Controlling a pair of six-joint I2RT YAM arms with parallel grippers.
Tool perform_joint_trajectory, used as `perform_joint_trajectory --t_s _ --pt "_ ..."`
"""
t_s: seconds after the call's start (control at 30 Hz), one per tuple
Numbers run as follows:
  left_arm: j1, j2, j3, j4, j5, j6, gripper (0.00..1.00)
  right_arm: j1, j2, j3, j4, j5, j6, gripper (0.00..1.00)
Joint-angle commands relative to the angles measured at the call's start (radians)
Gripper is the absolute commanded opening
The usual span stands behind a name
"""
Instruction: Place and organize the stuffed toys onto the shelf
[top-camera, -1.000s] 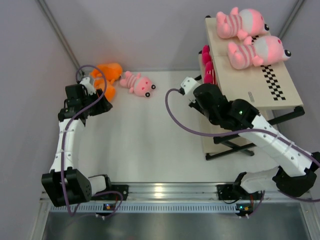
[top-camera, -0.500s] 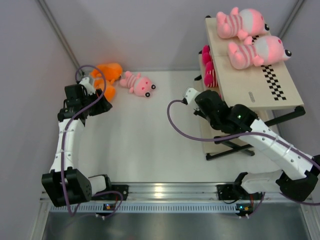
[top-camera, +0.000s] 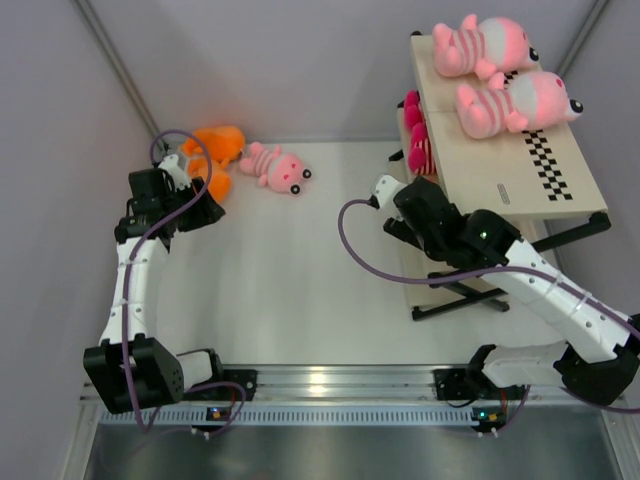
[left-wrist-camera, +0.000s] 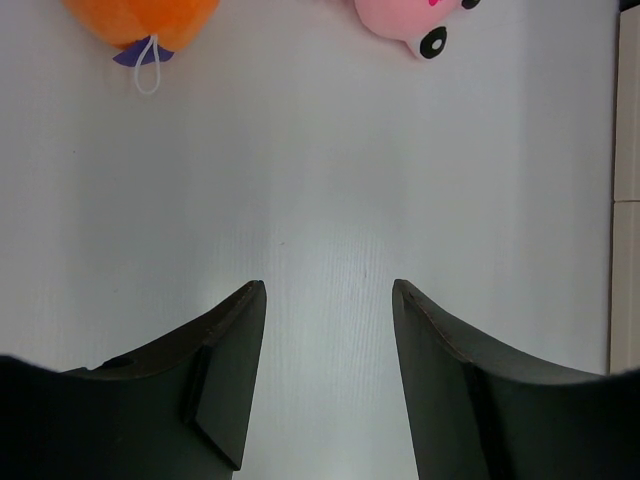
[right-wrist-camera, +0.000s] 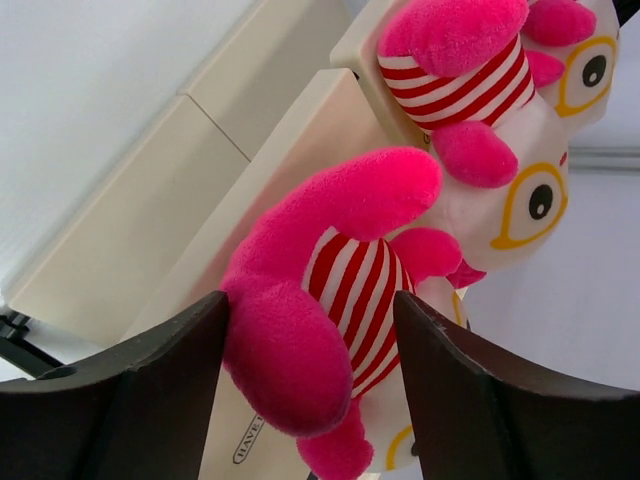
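right gripper (right-wrist-camera: 308, 305) parted, perhaps touching pink toy (right-wrist-camera: 345, 200)

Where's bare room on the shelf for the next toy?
The near half of the light wooden top board, around its black-and-white checkered strip, is bare. Two big pale-pink striped plush toys crowd its far end; hot-pink striped plush toys sit under that end.

Shelf (top-camera: 500, 165) sits far right on the worktop (top-camera: 300, 290). Two big plushies (top-camera: 515, 100) lie on its top board, two smaller plushies (top-camera: 415, 135) on a lower board, left end. Three loose plushies (top-camera: 278, 168) lie close together, far left.
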Motion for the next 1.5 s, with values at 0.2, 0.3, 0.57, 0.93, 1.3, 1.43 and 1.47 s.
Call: perform_joint_trajectory --t_s 0.2,0.3,0.57,0.93,1.3,1.43,1.47 --pt "0.006 -0.018 0.0 0.014 0.055 0.023 0.59 0.074 0.02 0.084 -0.015 0.016 0.032 0.75" --pt "0.007 -0.011 0.01 0.014 0.075 0.047 0.59 0.108 0.047 0.135 -0.015 0.032 0.041 0.82" --pt "0.0 0.118 0.135 0.014 0.066 0.172 0.61 0.148 0.118 0.233 -0.03 0.059 0.05 0.99" --pt "-0.275 0.627 0.614 0.022 -0.306 0.255 0.63 0.214 0.054 0.172 0.159 0.092 0.006 0.99" --pt "-0.438 1.064 0.988 0.071 -0.463 0.337 0.83 0.256 -0.002 0.043 0.241 0.102 0.058 0.99" --pt "-0.439 1.198 1.102 0.069 -0.517 0.293 0.74 0.268 -0.013 0.014 0.248 0.102 0.079 0.99" --pt "-0.439 1.213 1.108 0.071 -0.517 0.291 0.7 0.271 -0.013 0.012 0.249 0.103 0.082 1.0"
